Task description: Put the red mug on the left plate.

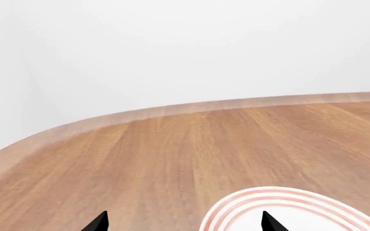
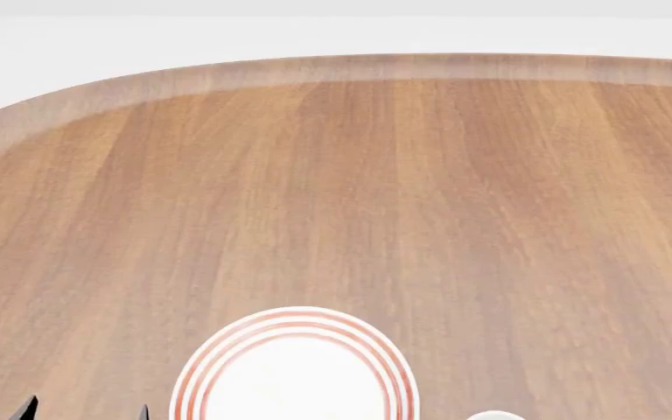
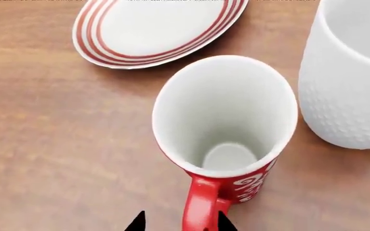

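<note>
Red mug (image 3: 227, 120) was seen upright on the table (image 3: 56, 154) beside the left plate (image 3: 152, 29), its handle (image 3: 201, 207) straddled by the spread right gripper (image 3: 179, 224), so a centred closure was advised.

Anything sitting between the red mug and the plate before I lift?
Nothing. In the right wrist view, only bare wooden table separates the red mug from the ringed plate. The white mug stands off to the side, not in between.

wooden table (image 2: 430, 201) – bare, rounded edge | white mug (image 3: 352, 72) – dimpled, upright
</note>
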